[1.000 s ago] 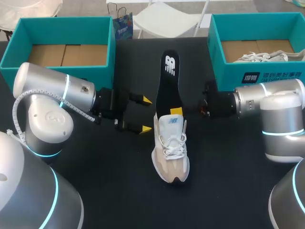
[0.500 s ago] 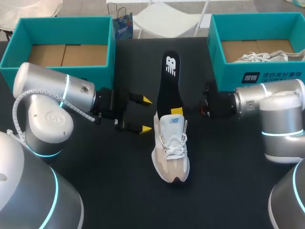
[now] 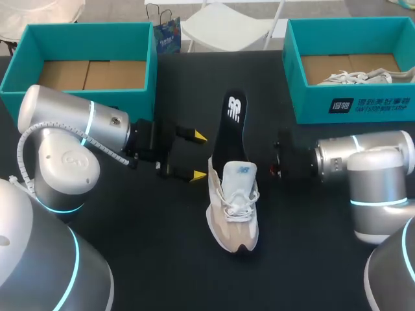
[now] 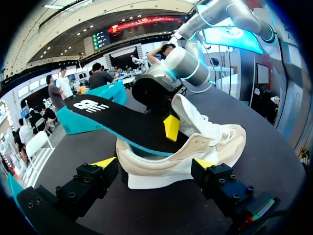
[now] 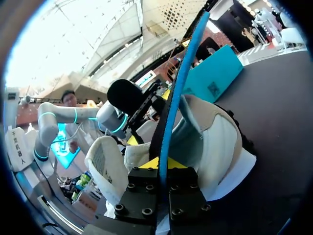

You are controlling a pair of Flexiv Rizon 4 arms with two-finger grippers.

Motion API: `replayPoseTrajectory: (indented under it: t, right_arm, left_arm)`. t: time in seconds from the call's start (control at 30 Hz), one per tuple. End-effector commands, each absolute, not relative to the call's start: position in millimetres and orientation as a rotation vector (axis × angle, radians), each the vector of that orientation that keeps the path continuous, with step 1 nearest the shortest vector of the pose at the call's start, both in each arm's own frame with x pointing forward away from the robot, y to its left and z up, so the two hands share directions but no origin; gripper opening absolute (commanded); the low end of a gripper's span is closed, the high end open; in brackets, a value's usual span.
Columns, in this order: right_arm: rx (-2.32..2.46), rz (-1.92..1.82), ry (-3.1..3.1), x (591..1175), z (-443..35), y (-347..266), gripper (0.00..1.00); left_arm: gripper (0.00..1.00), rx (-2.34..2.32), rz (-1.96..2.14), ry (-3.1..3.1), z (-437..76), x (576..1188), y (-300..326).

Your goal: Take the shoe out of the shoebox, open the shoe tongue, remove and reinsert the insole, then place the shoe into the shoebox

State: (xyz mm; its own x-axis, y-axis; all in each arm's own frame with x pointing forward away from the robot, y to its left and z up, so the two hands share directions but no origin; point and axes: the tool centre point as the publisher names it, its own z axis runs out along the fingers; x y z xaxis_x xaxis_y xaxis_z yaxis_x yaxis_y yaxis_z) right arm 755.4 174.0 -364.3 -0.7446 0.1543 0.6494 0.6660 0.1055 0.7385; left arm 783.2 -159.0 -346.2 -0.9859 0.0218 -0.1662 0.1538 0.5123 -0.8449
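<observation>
Black cloth covers the counter [image 3: 130, 233]; a beige and white shoe [image 3: 233, 210] stands upright at its middle, toe toward the near edge, heel toward the far edge, outside both boxes

Insole [image 3: 232, 129]: black on top, blue underneath. Its front end sits inside the shoe under the lifted tongue, and its heel end sticks out past the collar toward the far side. In the left wrist view it slants upward out of the shoe

Right arm comes in from the right, level with the shoe's collar. Right gripper [image 5: 165, 166]: closed on the insole, whose edge runs straight up between the two finger blocks. One of its yellow fingertips [image 4: 171, 128] lies against the insole's black top beside the tongue

Left arm comes in from the left. Left gripper [image 3: 196, 155]: fingers spread wide and holding nothing, pointing right at the shoe. Its near tip is just beside the shoe's left flank; whether it touches, I cannot tell

Teal shoebox [image 3: 148, 71] at far left, brown cardboard floor showing. Second teal shoebox [image 3: 311, 110] at far right, with a white laced shoe [image 3: 360, 76] lying inside
</observation>
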Motion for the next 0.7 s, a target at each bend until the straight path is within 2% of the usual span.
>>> replayPoseTrajectory:
  t: [0.03, 0.2, 0.27, 0.3, 0.37, 0.7]
  right_arm:
    - [-0.813, -1.696, -1.987, 746, -368, 173, 0.0]
    - [-0.785, -1.697, -2.018, 755, -361, 176, 0.0]
    - [-0.778, -1.699, -2.022, 758, -359, 178, 0.13]
    - [-0.771, -1.704, -2.028, 759, -358, 179, 0.25]
    - [-0.767, -1.705, -2.033, 760, -357, 180, 0.34]
    - [-0.738, -1.711, -2.081, 764, -343, 184, 0.35]
  left_arm:
    - [1.0, 0.154, -1.476, 2.616, -346, 783, -160]
    - [1.0, 0.154, -1.476, 2.616, -346, 783, -160]
    - [1.0, 0.154, -1.476, 2.616, -346, 783, -160]
    - [1.0, 0.154, -1.476, 2.616, -346, 783, -160]
    - [1.0, 0.154, -1.476, 2.616, -346, 783, -160]
    - [1.0, 0.154, -1.476, 2.616, -346, 783, -160]
